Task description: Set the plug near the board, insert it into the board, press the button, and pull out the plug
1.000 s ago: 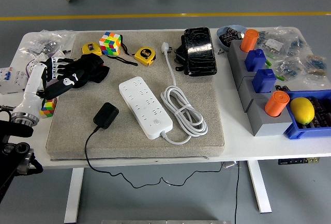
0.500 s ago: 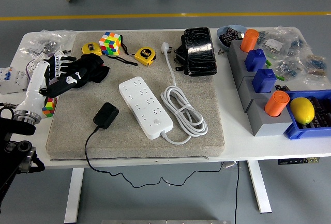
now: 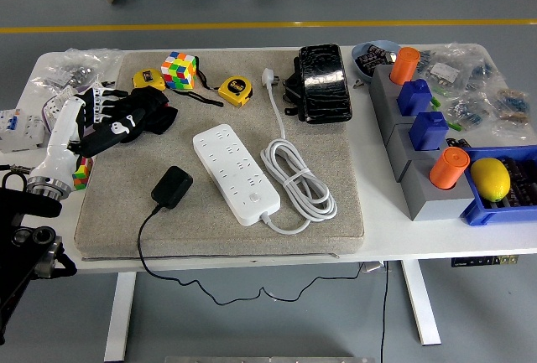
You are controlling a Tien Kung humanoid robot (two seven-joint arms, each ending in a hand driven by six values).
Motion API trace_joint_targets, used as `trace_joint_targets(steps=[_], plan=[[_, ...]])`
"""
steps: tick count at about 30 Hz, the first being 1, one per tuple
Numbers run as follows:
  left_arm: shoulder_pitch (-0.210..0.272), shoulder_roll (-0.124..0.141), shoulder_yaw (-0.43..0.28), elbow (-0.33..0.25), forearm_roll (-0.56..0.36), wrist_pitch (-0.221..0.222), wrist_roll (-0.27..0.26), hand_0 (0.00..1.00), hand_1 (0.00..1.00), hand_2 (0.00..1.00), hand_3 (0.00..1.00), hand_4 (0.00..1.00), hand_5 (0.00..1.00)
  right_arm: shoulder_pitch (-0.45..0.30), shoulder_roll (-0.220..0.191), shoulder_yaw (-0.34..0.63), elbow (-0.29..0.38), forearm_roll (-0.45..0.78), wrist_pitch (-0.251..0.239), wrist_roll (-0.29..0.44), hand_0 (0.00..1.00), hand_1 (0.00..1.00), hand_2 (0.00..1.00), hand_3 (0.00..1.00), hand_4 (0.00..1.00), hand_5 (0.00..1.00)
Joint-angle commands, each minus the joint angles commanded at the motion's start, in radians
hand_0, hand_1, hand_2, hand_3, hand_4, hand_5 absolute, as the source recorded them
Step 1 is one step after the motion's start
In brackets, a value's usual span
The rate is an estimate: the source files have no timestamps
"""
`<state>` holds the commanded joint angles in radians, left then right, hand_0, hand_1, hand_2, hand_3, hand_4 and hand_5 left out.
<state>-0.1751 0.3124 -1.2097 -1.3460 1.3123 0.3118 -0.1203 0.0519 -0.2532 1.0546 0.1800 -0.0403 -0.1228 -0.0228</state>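
Left hand (image 3: 126, 118) open, empty

You see the left arm (image 3: 33, 220) cut off by the frame's left edge beside the mat (image 3: 222, 229); the plug's (image 3: 171, 187) prongs stay hidden underneath it; the power strip's (image 3: 236, 173) button is small but visible.

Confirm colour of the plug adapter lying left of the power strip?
Black, with a black cord: the plug adapter shows clearly in the head view, beside the white power strip.
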Motion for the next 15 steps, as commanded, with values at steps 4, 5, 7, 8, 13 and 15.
trace_joint_targets(steps=[4, 5, 7, 8, 13, 15], plan=[[0.000, 0.001, 0.005, 0.000, -0.001, -0.001, 0.000, 0.481, 0.592, 0.571, 0.610, 0.892, 0.359, -0.002, -0.002, -0.002, 0.000, 0.000, 0.000, 0.000, 0.497, 0.604, 0.572, 0.512, 0.860, 0.401], [-0.001, 0.001, 0.007, 0.000, -0.001, -0.001, 0.000, 0.482, 0.592, 0.571, 0.610, 0.892, 0.359, -0.002, -0.002, -0.003, 0.000, 0.000, 0.000, 0.000, 0.497, 0.603, 0.571, 0.512, 0.859, 0.401], [-0.003, 0.002, 0.013, -0.001, -0.002, -0.001, 0.000, 0.482, 0.592, 0.571, 0.610, 0.892, 0.359, -0.002, -0.001, -0.004, 0.000, 0.000, 0.000, 0.000, 0.497, 0.603, 0.571, 0.512, 0.859, 0.401], [-0.004, 0.003, 0.018, -0.001, -0.002, -0.001, 0.000, 0.482, 0.592, 0.571, 0.610, 0.892, 0.359, -0.002, -0.001, -0.005, 0.000, 0.000, 0.001, 0.000, 0.497, 0.603, 0.571, 0.512, 0.859, 0.401], [-0.004, 0.003, 0.044, 0.004, 0.025, 0.002, 0.000, 0.481, 0.595, 0.571, 0.610, 0.892, 0.359, -0.003, 0.002, -0.008, 0.000, -0.001, 0.002, 0.001, 0.494, 0.603, 0.571, 0.512, 0.859, 0.401], [-0.004, 0.003, 0.059, 0.005, 0.084, 0.015, 0.003, 0.481, 0.595, 0.571, 0.610, 0.892, 0.359, -0.005, 0.002, -0.008, 0.000, -0.001, 0.003, 0.002, 0.494, 0.603, 0.571, 0.512, 0.859, 0.401]])
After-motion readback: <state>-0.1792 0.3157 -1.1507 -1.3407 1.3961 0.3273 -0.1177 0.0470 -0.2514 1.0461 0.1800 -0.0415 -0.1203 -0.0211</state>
